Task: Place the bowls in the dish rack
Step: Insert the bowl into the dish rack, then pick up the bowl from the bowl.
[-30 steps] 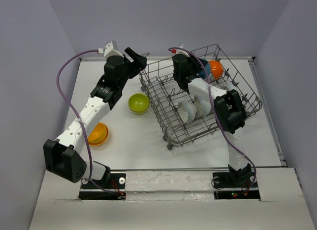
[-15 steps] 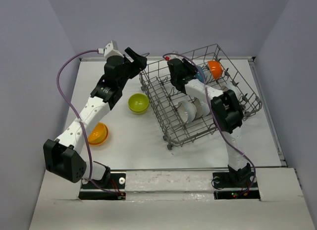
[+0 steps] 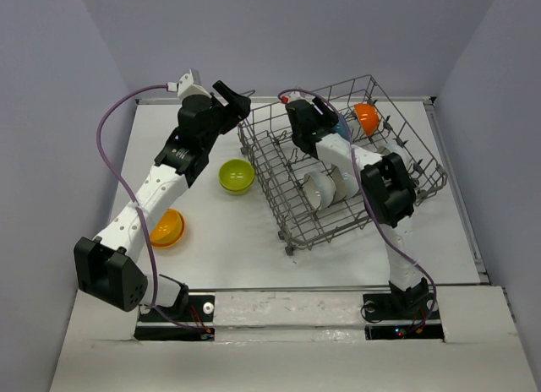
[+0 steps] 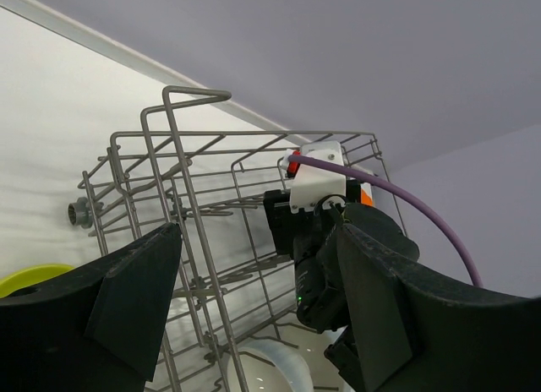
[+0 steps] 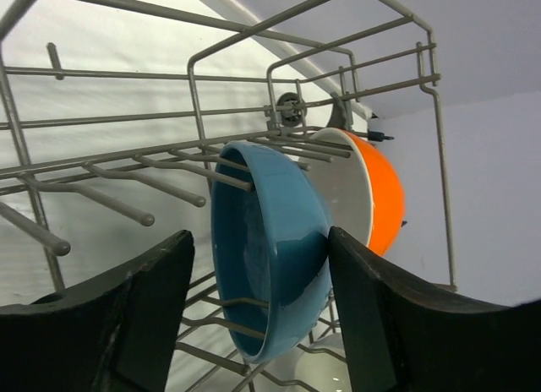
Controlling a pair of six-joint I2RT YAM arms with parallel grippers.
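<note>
Desk: status requested, left to right.

Bench: loose orange bowl (image 3: pixel 167 227) is seen on the table (image 3: pixel 220 240) at the far left, close beside the left arm. Lime green bowl (image 3: pixel 237 176) is set mouth up further back, near the dish rack (image 3: pixel 287 208) but apart from it. Neither bowl is touched by anything.

Desk: left gripper?

Bench: left gripper (image 4: pixel 258 240) is held above the table by the rack's far left corner. Fingers are spread wide and nothing is between them (only rack wire and the other arm are framed beyond).

Desk: rack contents?

Bench: rack is sat skewed on the table, right of centre. At least three white bowls (image 3: pixel 319 189) are stood on edge, in a row, among the tines in the near half. Blue bowl (image 5: pixel 270 248) is stood on edge between tines at the far end. Racked orange bowl (image 5: pixel 380 198) (orange outside, white inside) is lodged directly behind it. Whether those two touch cannot be told.

Desk: right gripper?

Bench: right gripper (image 5: pixel 259 240) is reached inside the rack, pointed at the blue bowl. Fingers are parted and the bowl is seen between them in the wrist view, carried by the tines. Contact between the right-hand finger and the bowl cannot be settled.
</note>
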